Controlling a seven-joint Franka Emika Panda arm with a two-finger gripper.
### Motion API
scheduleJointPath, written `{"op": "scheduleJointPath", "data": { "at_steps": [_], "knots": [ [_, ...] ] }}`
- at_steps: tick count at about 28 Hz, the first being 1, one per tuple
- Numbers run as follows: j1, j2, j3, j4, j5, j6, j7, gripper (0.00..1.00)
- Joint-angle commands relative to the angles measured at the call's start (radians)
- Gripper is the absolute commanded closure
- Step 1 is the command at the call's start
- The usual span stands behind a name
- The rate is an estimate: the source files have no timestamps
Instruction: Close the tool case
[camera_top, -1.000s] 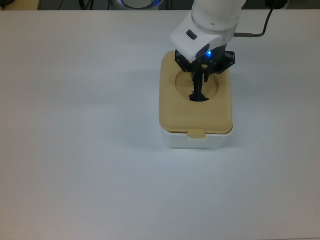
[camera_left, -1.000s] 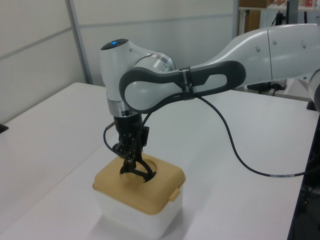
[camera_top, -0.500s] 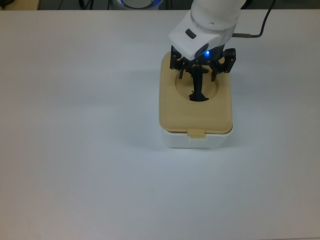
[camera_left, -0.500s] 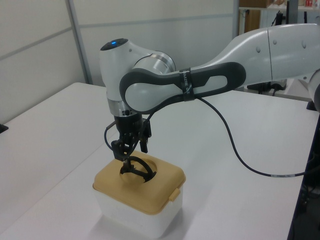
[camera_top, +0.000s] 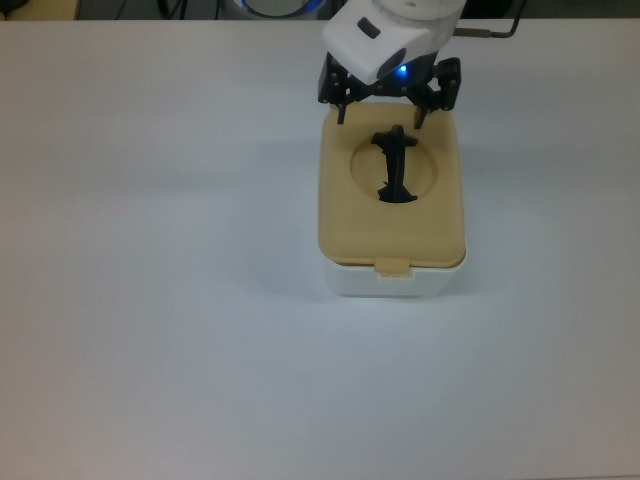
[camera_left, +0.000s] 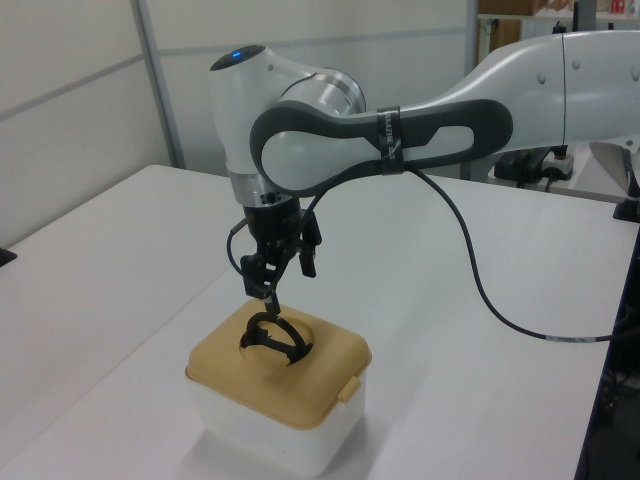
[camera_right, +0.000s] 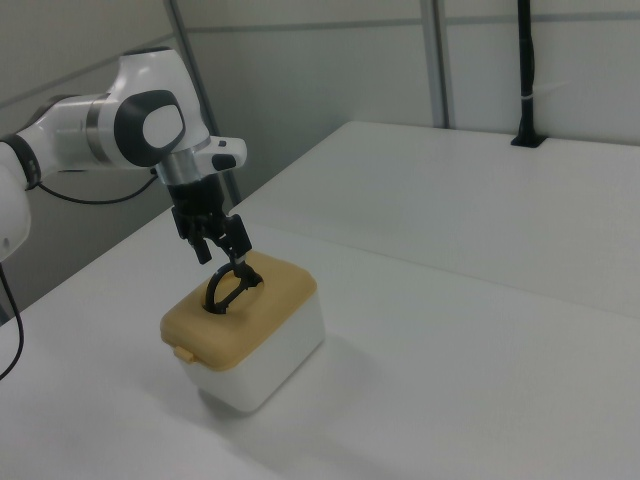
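The tool case (camera_top: 390, 283) is a white tub standing on the table, with its tan lid (camera_top: 392, 225) lying flat on top. The lid's black handle (camera_top: 396, 165) stands upright in the round recess, and the small latch tab (camera_top: 392, 266) faces the top view's bottom. My gripper (camera_top: 380, 115) hangs open just above the lid's far end, clear of the handle and holding nothing. The left view shows the gripper (camera_left: 285, 278) a little above the handle (camera_left: 272, 340). In the right view the gripper (camera_right: 222, 250) hovers over the lid (camera_right: 262, 310).
A black cable (camera_left: 480, 300) loops from the arm out past the white table's edge. A black post (camera_right: 525, 70) stands at the table's far edge in the right view. Wall panels lie behind the table.
The gripper was shut on the handle; it has opened, let go and risen, drifting toward the top view's top. The lid and handle have stayed in place.
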Motion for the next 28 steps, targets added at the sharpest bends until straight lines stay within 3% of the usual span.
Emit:
{"op": "scheduleJointPath", "data": {
  "at_steps": [1,13,28],
  "knots": [
    [-0.028,-0.006,-0.011,-0.007,-0.011,-0.029,-0.045,0.00],
    [-0.183,-0.013,-0.011,-0.007,-0.007,-0.028,-0.136,0.00],
    [-0.304,-0.013,-0.011,-0.007,-0.004,-0.028,-0.217,0.00]
  ]
}}
